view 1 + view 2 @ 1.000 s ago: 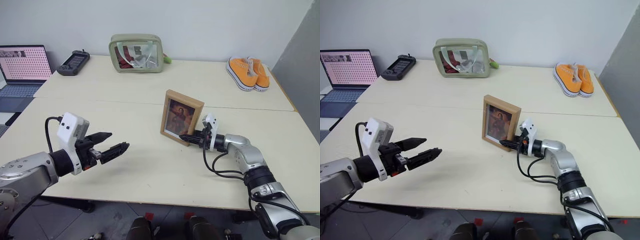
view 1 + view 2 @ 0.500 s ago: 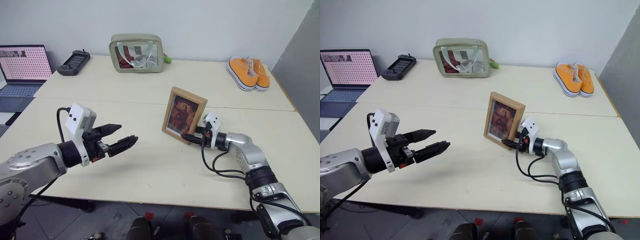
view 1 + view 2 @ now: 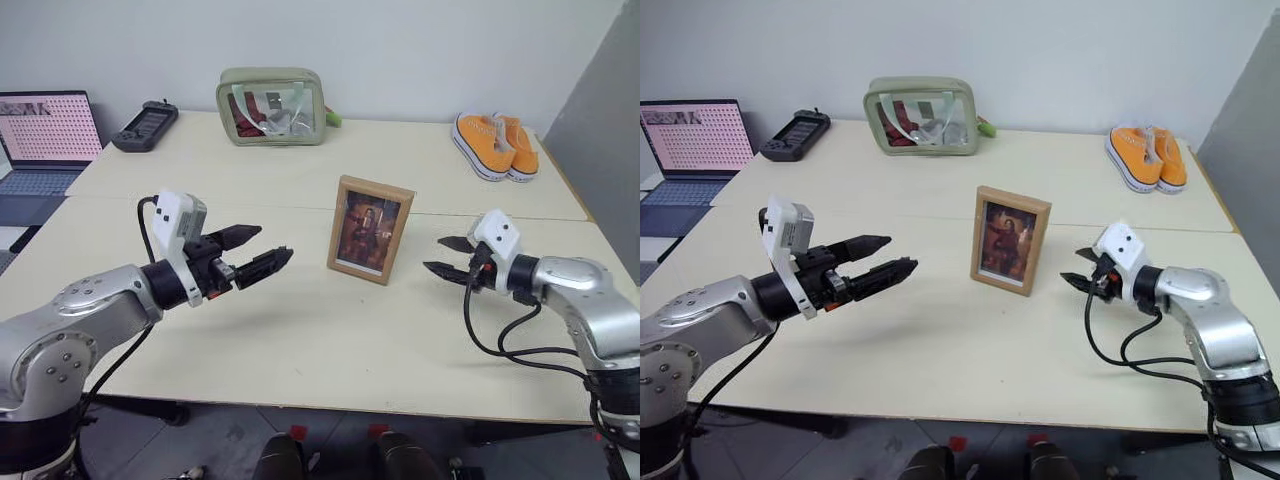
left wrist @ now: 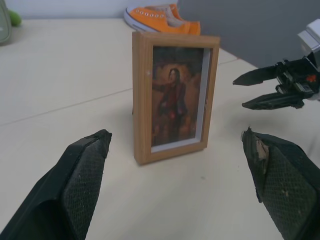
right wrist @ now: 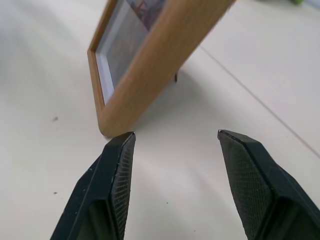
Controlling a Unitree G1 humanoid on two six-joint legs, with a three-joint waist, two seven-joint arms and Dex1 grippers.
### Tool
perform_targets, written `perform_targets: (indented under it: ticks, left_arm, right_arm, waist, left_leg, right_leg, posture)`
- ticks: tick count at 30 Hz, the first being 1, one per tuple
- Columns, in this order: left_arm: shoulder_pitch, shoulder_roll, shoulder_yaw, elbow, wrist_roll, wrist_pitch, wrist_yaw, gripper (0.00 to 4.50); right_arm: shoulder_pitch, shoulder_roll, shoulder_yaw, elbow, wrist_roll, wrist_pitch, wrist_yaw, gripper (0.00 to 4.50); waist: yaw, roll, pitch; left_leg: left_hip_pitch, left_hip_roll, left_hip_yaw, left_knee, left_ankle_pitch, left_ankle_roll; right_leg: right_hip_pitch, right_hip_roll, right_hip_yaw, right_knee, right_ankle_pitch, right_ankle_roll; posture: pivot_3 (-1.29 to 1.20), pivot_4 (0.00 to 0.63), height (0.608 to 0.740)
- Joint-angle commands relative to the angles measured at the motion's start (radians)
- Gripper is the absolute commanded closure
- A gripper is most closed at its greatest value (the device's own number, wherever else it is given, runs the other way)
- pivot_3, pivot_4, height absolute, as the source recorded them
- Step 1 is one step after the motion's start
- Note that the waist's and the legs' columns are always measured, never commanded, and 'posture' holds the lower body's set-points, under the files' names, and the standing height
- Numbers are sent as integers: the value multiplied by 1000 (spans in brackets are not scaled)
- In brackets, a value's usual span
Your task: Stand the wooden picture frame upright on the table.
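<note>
Two grippers flank the wooden picture frame (image 3: pixel 370 228), neither touching it. The right gripper (image 3: pixel 447 257) hangs just beside the frame's edge with fingers parted and empty, apparently clear so the frame can bear its own weight. The left gripper (image 3: pixel 254 252) hovers spread wide, well apart (likely ready to catch a topple). The frame stands upright mid-table (image 3: pixel 300 350), photo facing the robot, leaning slightly back on its prop.
</note>
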Motion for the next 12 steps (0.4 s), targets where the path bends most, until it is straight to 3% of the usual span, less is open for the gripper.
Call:
perform_targets:
  ticks: [1,12]
  left_arm:
    - [-33,-4,-3,1,21,-16,-16,25]
    - [-56,-14,0,17,4,28,-13,25]
  right_arm:
    - [18,0,-50,-139,59,90,-41,1735]
    - [5,42,-90,-178,126,181,-127,1735]
  waist:
    - [1,0,0]
    - [3,0,0]
  left_leg:
    - [0,0,0,0,0,0]
    - [0,-1,0,0,0,0]
  right_leg:
    - [0,0,0,0,0,0]
    - [0,0,0,0,0,0]
  posture:
    - [0,150,740]
    - [0,150,740]
